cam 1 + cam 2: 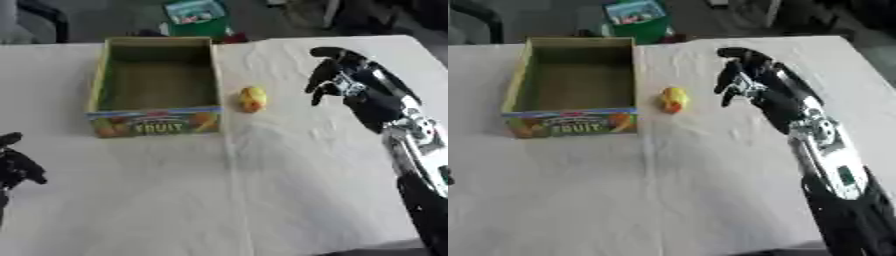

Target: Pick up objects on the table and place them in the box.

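1. One small yellow-orange object (pixel 253 99) lay on the white tabletop (pixel 262 190), centre of the frame, just right of the open box (pixel 156 127).
2. It was seen to the left of the right hand (pixel 337 75), whose fingers (pixel 313 84) reached forward, roughly level, holding nothing.
3. Its long axis was judged roughly up-frame.
4. The left hand (pixel 17 167), lower left edge, was much farther; its fingers could not be told.
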Controlling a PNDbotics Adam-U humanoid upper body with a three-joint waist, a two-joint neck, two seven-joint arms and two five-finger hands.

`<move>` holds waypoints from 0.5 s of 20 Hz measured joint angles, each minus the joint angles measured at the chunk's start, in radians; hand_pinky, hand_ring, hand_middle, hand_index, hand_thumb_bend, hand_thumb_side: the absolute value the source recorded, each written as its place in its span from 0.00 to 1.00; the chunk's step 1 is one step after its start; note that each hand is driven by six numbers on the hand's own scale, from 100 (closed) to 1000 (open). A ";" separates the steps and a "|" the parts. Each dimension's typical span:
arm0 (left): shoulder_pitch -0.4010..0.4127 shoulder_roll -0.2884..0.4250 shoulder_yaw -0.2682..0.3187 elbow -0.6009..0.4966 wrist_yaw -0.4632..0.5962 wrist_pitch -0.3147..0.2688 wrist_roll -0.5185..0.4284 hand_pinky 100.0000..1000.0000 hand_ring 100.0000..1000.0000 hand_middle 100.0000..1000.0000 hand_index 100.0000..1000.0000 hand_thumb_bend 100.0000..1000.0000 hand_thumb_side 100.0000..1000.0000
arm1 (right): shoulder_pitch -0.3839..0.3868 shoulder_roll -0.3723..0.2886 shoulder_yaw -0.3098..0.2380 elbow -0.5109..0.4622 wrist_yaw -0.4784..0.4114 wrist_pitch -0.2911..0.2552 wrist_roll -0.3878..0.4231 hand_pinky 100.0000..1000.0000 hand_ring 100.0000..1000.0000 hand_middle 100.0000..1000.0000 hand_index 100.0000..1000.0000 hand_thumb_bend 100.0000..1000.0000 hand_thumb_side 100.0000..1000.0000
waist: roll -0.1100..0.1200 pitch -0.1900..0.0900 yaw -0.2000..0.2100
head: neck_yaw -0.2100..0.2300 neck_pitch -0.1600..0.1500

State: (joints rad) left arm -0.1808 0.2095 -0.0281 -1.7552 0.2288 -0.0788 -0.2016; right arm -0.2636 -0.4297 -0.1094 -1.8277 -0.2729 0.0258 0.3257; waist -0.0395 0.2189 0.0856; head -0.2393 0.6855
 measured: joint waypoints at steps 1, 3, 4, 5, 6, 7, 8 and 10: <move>0.000 0.000 0.000 0.000 0.000 0.000 0.000 0.41 0.45 0.40 0.78 0.00 0.74 | 0.000 -0.009 0.002 -0.002 0.002 -0.004 0.000 0.36 0.51 0.47 0.83 0.00 0.35 | 0.000 0.000 0.000 | 0.000 0.000; 0.000 0.000 0.000 0.000 0.000 0.000 0.000 0.41 0.45 0.40 0.78 0.00 0.74 | -0.001 -0.031 0.006 -0.005 0.010 -0.015 -0.002 0.36 0.51 0.47 0.83 0.00 0.33 | -0.001 0.000 0.001 | 0.000 0.000; 0.000 0.000 0.000 0.000 0.000 0.000 0.000 0.41 0.45 0.40 0.78 0.00 0.74 | -0.003 -0.045 0.008 -0.007 0.014 -0.022 -0.003 0.36 0.51 0.47 0.83 0.00 0.32 | -0.002 -0.001 0.002 | 0.000 0.000; 0.000 0.000 0.000 0.000 0.000 0.000 0.000 0.41 0.45 0.40 0.77 0.00 0.74 | -0.007 -0.061 0.011 -0.009 0.018 -0.029 -0.004 0.36 0.52 0.47 0.83 0.00 0.30 | -0.004 -0.002 0.002 | -0.001 0.000; 0.000 0.000 0.000 0.000 0.000 0.000 0.000 0.41 0.45 0.40 0.78 0.00 0.74 | -0.011 -0.078 0.014 -0.010 0.022 -0.038 -0.004 0.37 0.52 0.47 0.83 0.00 0.30 | -0.006 -0.003 0.003 | -0.001 0.000; 0.000 0.000 0.000 0.000 0.000 0.000 0.000 0.41 0.45 0.40 0.77 0.00 0.74 | -0.014 -0.097 0.018 -0.010 0.027 -0.048 -0.005 0.37 0.52 0.47 0.84 0.00 0.29 | -0.007 -0.003 0.003 | -0.001 0.000; 0.000 0.000 0.000 0.000 0.000 0.000 0.000 0.41 0.45 0.40 0.77 0.00 0.74 | -0.019 -0.116 0.020 -0.010 0.032 -0.058 -0.006 0.37 0.52 0.47 0.84 0.00 0.28 | -0.007 -0.003 0.004 | -0.001 0.000; 0.000 0.000 0.000 0.000 0.000 0.001 -0.001 0.41 0.45 0.40 0.78 0.00 0.74 | -0.030 -0.155 0.027 -0.008 0.040 -0.079 -0.009 0.37 0.52 0.48 0.84 0.00 0.26 | -0.007 -0.004 0.005 | -0.001 0.000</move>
State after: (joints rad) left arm -0.1807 0.2095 -0.0281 -1.7552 0.2288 -0.0783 -0.2023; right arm -0.2935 -0.5843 -0.0826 -1.8357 -0.2329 -0.0531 0.3169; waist -0.0463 0.2151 0.0907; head -0.2402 0.6855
